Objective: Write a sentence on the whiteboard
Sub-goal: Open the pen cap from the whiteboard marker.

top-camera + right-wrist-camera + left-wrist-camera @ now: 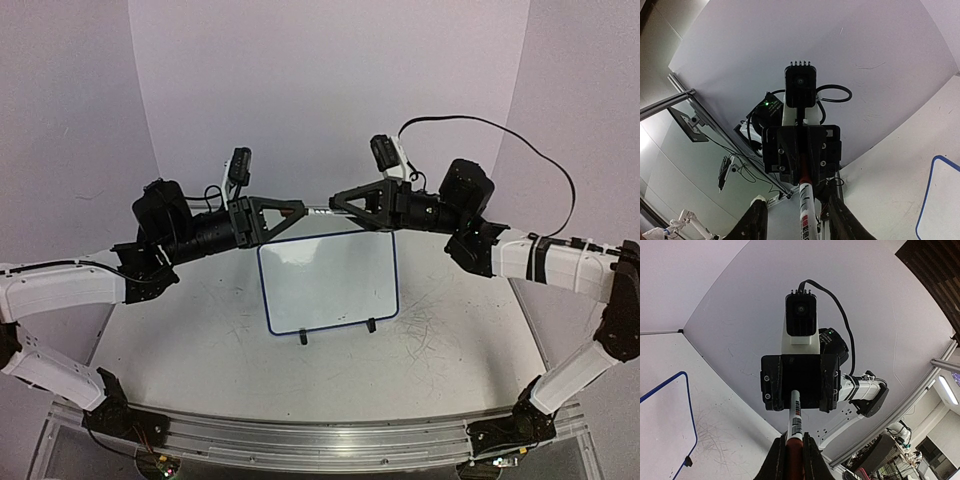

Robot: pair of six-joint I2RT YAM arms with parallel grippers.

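Over the whiteboard's (330, 285) far edge, the marker (318, 209) is pinched by the left gripper (300, 211); the right gripper (334, 203) is spread around it.

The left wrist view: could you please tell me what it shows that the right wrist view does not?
Only the left wrist view shows the whiteboard's clip foot and the right gripper head-on. Only the right wrist view shows the left gripper head-on, closed on the marker. Both show the marker and a blue-rimmed whiteboard corner.
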